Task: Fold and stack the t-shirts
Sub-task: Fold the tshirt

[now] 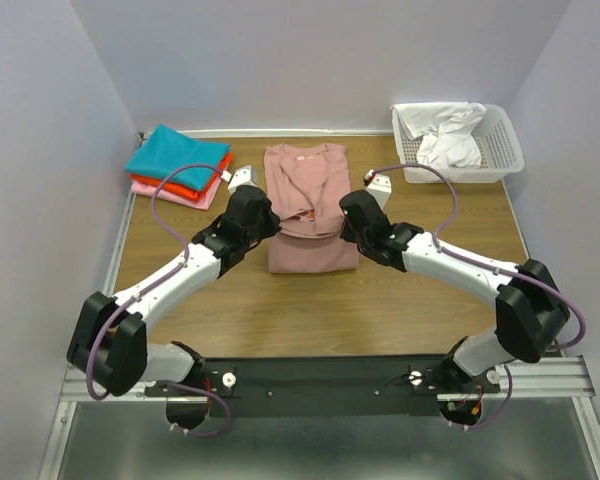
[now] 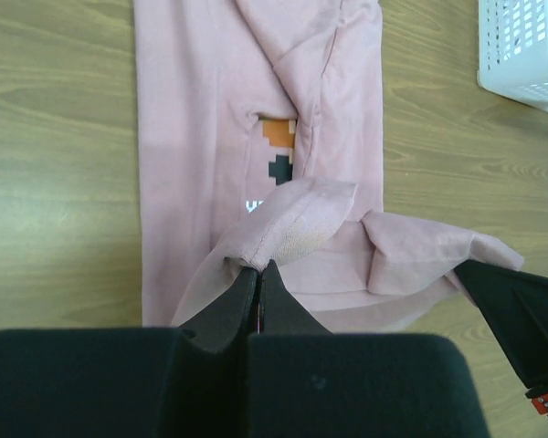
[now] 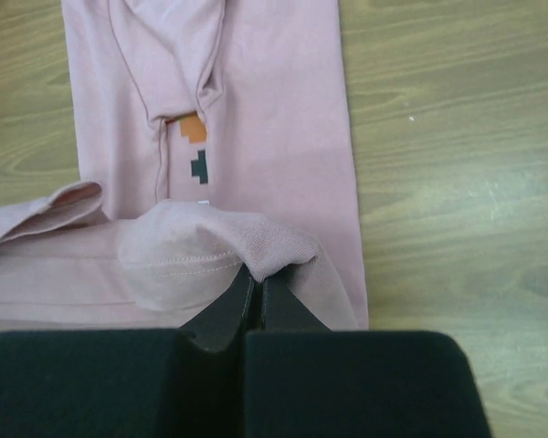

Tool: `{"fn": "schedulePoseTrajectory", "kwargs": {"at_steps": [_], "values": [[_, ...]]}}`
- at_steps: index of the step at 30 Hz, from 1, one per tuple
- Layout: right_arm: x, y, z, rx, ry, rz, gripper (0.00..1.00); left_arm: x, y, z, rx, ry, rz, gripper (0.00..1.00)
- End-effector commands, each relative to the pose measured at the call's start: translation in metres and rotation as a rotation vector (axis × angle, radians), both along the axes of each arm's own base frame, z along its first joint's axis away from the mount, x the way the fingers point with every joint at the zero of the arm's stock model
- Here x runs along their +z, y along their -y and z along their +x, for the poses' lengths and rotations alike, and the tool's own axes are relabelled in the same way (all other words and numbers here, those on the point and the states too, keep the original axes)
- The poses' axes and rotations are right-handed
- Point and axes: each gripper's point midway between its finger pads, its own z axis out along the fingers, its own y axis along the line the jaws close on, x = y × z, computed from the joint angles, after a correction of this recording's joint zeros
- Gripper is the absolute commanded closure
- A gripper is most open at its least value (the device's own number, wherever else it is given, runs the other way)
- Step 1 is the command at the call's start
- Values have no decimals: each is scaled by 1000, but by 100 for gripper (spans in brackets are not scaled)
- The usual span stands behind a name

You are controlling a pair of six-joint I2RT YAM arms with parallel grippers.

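Left tool [image 2: 258,267], right tool [image 3: 256,273], tight on t-shirt [image 1: 305,185]

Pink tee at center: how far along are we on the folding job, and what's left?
Done: three folded tees stacked far left. In hand: the dusty-pink tee, sides already folded in; left gripper and right gripper each pinch its near edge, lifted. Left: finish that fold, stack it, then probably the crumpled white cloth in the basket.

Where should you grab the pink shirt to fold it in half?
Probably the pink shirt by its near hem corners, coming from the near edge. It lies in a long flat strip with the collar far away. The left pincer and right pincer pinch there.
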Motion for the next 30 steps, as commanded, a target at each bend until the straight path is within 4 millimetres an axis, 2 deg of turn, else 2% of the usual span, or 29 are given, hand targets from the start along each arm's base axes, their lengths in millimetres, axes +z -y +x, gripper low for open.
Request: {"fn": "schedulePoseTrajectory", "kwargs": {"at_steps": [1, 7, 8, 10, 14, 16, 17, 19, 21, 23, 24, 26, 27, 28, 29, 30], "values": [[7, -10, 26, 29, 16, 26, 100, 8, 8, 26, -49, 52, 22, 100], [-7, -15, 45, 51, -26, 30, 99, -4, 17, 50, -117, 32, 35, 100], [-14, -13, 50, 45, -42, 26, 100, -17, 14, 54, -109, -1, 42, 100], [-16, -16, 54, 54, -52, 40, 100, -23, 16, 57, -128, -22, 32, 100], [-34, -13, 65, 41, -87, 30, 99, -44, 7, 68, -79, -78, 57, 100], [-37, -13, 70, 41, -97, 33, 99, -47, 3, 73, -61, -87, 68, 100], [-39, -11, 73, 33, -100, 33, 98, -55, 1, 74, -51, -111, 79, 100], [-50, -12, 76, 38, -122, 30, 95, -57, -1, 81, -42, -113, 87, 100], [-51, -14, 82, 43, -126, 32, 89, -66, -1, 84, -44, -130, 98, 100], [-62, -16, 85, 48, -145, 26, 81, -72, 2, 89, -59, -142, 106, 100], [-61, -17, 88, 44, -143, 31, 77, -74, 3, 90, -64, -146, 105, 88], [-66, -17, 91, 35, -152, 32, 70, -74, 5, 95, -72, -150, 99, 73], [-67, -17, 92, 28, -153, 35, 59, -78, 4, 94, -71, -162, 103, 56], [-65, -18, 94, 25, -149, 42, 52, -78, 3, 95, -67, -163, 103, 45], [-62, -19, 94, 27, -143, 45, 40, -74, 2, 95, -62, -162, 103, 31], [-57, -19, 95, 28, -136, 50, 36, -72, 1, 96, -55, -157, 104, 16]]}}
